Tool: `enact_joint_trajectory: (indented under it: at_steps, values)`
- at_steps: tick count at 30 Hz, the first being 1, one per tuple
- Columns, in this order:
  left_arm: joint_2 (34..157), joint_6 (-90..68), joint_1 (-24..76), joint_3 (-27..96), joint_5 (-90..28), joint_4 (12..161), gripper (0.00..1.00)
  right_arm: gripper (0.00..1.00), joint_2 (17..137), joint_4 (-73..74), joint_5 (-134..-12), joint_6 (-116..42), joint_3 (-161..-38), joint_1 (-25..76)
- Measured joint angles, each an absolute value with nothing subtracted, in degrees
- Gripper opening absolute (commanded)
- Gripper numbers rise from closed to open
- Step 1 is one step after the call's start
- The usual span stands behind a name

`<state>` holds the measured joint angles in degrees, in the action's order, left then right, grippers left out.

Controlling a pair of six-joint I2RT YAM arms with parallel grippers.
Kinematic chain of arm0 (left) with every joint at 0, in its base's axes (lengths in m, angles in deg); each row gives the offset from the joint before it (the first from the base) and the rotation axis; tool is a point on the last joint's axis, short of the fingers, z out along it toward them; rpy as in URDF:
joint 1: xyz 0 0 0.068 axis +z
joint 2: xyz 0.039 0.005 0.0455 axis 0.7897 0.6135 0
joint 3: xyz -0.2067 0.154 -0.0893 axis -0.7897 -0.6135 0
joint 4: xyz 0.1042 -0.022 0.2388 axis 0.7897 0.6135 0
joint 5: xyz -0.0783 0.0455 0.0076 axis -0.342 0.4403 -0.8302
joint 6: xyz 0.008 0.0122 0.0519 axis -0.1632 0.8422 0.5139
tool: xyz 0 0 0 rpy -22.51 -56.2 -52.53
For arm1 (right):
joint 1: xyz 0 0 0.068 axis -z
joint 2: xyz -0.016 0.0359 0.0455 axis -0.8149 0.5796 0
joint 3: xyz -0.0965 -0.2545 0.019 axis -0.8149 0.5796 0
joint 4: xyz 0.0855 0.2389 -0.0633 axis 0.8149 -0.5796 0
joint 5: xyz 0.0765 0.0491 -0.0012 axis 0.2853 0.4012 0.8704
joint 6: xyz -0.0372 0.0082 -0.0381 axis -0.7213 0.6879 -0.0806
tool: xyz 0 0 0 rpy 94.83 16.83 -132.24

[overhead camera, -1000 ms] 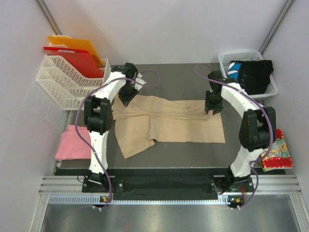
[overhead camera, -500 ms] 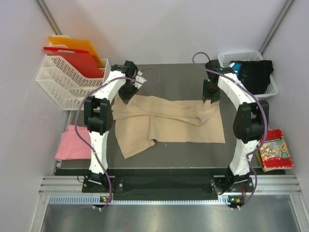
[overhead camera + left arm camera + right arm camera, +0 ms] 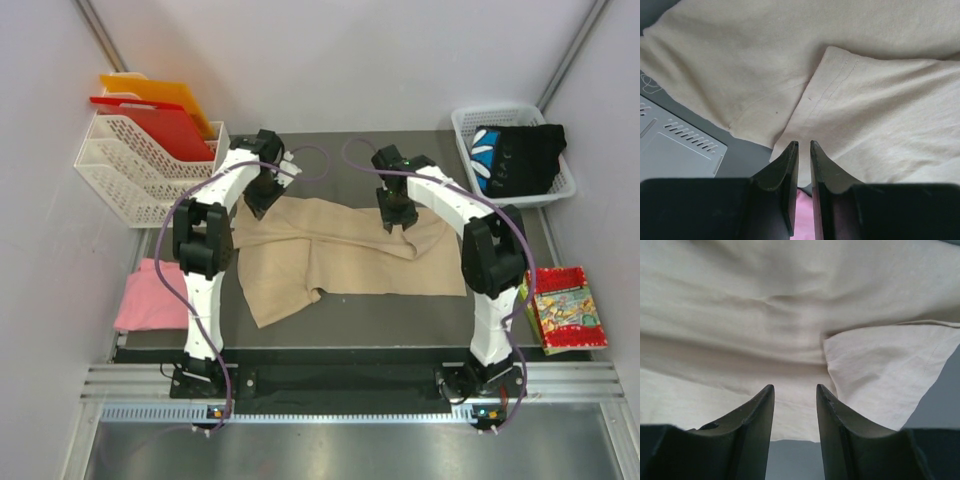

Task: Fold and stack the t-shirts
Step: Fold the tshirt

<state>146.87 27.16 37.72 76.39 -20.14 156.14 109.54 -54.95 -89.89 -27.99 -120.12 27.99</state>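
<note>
Beige t-shirt (image 3: 350, 255) is spread, rumpled, over dark mat (image 3: 350, 150), with a near-left flap toward the front edge. Far-right edge is bunched up to R gripper (image 3: 397, 218): jaws approx half apart, cloth not yet taken btwn tips. L gripper (image 3: 262, 195) is set at far-left corner, jaws at a narrow slit, tips at a cloth edge; grip can't be told. Pink t-shirt (image 3: 150, 295) is lying off mat's left side. The black printed t-shirt (image 3: 520, 160) is in white basket (image 3: 465, 125), far right.
</note>
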Motion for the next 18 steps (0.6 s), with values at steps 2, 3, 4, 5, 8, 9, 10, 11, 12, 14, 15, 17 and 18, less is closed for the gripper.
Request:
enact_joint_trajectory:
  at_steps: [2,3,4,5,8,9,10,11,12,14,15,17,18]
  values:
    - [146.87,27.16,37.77,76.32,-20.12,156.14,0.2,0.4,109.96,-54.89,-90.53,-28.16,-119.38,28.17]
    - [146.85,27.14,37.77,76.28,-20.12,156.14,0.2,0.4,110.09,-54.82,-91.05,-28.27,-118.99,28.45]
    - [146.8,27.16,37.79,76.13,-20.12,156.12,0.2,0.39,110.15,-54.87,-91.47,-28.34,-118.77,28.58]
    - [146.76,27.14,37.83,75.99,-20.12,156.19,0.2,0.4,110.24,-54.93,-92.04,-28.38,-118.64,28.76]
    - [146.63,27.14,37.99,75.29,-20.14,156.19,0.2,0.4,110.92,-54.54,-93.52,-28.43,-118.64,29.24]
    - [146.63,27.14,38.05,75.12,-20.14,156.17,0.2,0.39,111.29,-54.45,-93.7,-28.43,-118.64,29.32]
    - [146.63,27.14,38.14,74.9,-20.14,156.14,0.2,0.39,111.53,-54.36,-93.79,-28.43,-118.64,29.39]
    - [146.63,27.14,38.25,74.66,-20.14,156.21,0.2,0.39,112.06,-54.19,-93.89,-28.4,-118.64,29.43]
    - [146.63,27.16,38.34,74.55,-20.14,156.25,0.2,0.39,112.69,-54.08,-93.92,-28.4,-118.64,29.48]
    - [146.61,27.16,38.55,74.4,-20.14,156.25,0.2,0.39,114.0,-54.04,-93.89,-28.4,-118.66,29.54]
    - [146.56,27.18,38.64,74.35,-20.12,156.3,0.22,0.39,114.57,-54.06,-93.87,-28.4,-118.66,29.59]
    - [146.28,27.25,38.97,74.29,-20.12,156.36,0.24,0.39,115.82,-54.06,-93.85,-28.4,-118.66,29.63]
    - [146.1,27.29,39.12,74.27,-20.12,156.36,0.26,0.39,116.21,-54.08,-93.85,-28.4,-118.7,29.63]
